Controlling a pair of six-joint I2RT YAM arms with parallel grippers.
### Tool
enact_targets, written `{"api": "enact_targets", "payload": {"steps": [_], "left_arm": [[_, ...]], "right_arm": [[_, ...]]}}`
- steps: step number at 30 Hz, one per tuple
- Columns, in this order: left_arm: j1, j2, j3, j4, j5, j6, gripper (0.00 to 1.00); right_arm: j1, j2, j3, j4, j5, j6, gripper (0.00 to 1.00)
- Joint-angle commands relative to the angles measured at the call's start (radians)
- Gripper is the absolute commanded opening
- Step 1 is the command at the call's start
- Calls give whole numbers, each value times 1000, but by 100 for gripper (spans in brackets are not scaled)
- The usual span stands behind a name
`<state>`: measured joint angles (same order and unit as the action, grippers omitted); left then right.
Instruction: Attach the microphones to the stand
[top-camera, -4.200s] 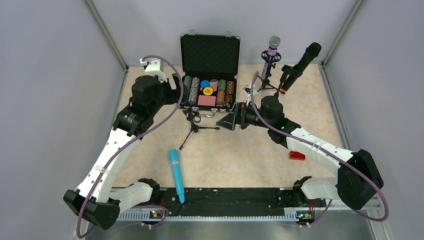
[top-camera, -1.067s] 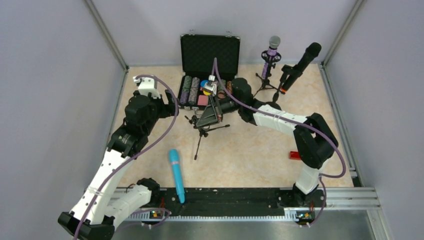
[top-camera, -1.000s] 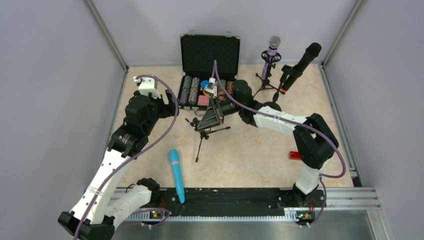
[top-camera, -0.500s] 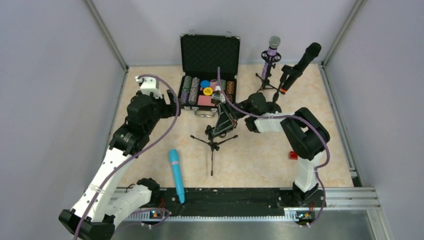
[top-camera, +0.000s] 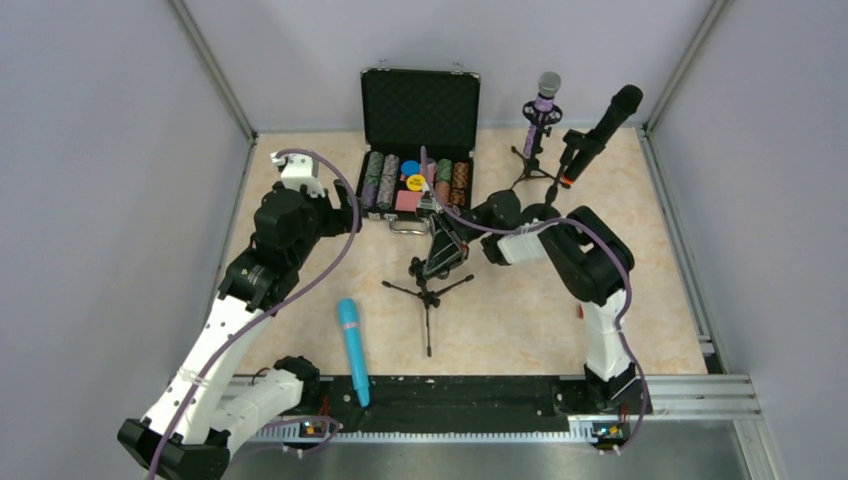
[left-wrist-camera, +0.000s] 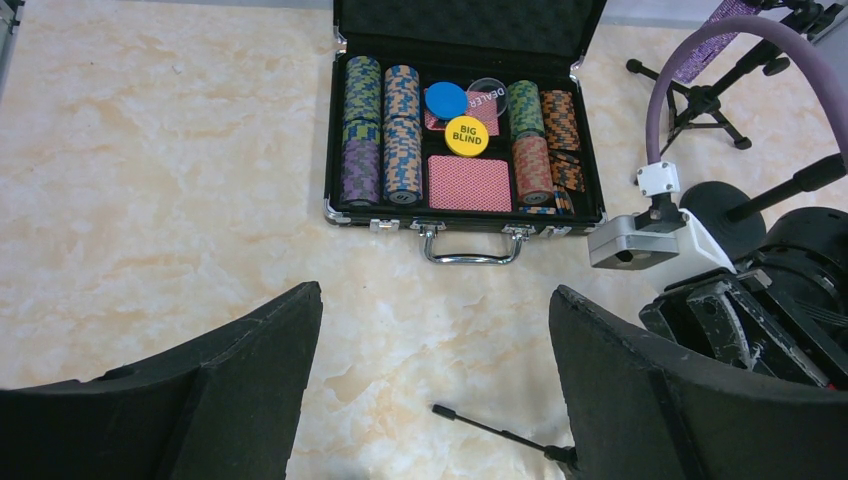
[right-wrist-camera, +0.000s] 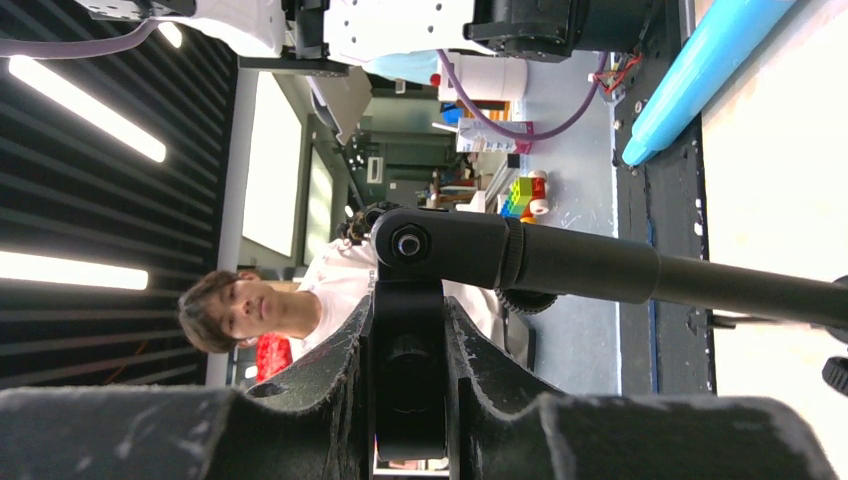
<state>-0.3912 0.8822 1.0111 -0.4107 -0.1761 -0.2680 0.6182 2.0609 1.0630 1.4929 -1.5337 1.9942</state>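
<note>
While right jaws pinch it, the black stand (top-camera: 428, 292) looks spindly.

Open tabletop (top-camera: 310, 325) lies left of the turquoise microphone (top-camera: 349, 340); the tripod stand (top-camera: 427, 293) blocks its right.

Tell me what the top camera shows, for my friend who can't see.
The right gripper holds a small black tripod stand mid-table. A turquoise microphone lies near the front; the purple microphone and black microphone are already mounted at back right.
</note>
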Motion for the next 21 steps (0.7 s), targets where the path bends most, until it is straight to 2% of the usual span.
{"api": "enact_targets", "payload": {"steps": [1, 8, 14, 15, 16, 21], "left_arm": [[4, 4, -5, 49, -1, -11, 88], [3, 1, -11, 46, -4, -10, 87], [3, -1, -9, 40, 0, -11, 88], [3, -2, -11, 40, -1, -11, 88], [4, -3, -10, 38, -2, -11, 88], [4, -12, -11, 33, -5, -11, 88]], "right_arm": [[-13, 8, 63, 228, 7, -12, 24], [-28, 11, 56, 229, 11, -29, 59], [-33, 14, 44, 229, 7, -37, 82], [-34, 14, 43, 229, 8, -37, 93], [-36, 17, 40, 229, 9, -39, 98], [-54, 18, 25, 229, 26, -46, 99]]}}
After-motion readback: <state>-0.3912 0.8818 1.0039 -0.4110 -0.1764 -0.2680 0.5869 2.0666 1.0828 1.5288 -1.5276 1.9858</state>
